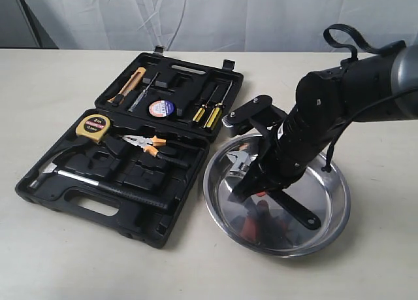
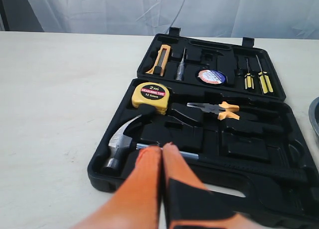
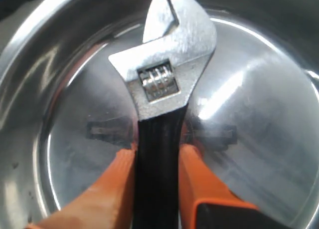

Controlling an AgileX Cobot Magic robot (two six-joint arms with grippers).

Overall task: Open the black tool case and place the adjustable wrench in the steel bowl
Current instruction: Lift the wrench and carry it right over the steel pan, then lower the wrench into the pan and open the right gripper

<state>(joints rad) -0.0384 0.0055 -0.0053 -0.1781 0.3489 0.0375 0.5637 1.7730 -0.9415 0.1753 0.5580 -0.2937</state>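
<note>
Black tool case (image 1: 140, 225): open, lid laid back on the far side, left of the steel bowl (image 1: 336, 202). The bowl is round, shallow, mirror-finished and upright, its rim just beside the case's right edge. Adjustable wrench (image 3: 164, 84): silver head, black handle, clamped by the handle in the right gripper (image 3: 157, 151). It is over the bowl interior, head pointing far-left. Contact with the bowl floor cannot be determined.

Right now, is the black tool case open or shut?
Open: the tool case lid lies back flat, showing pliers and hammer.
</note>
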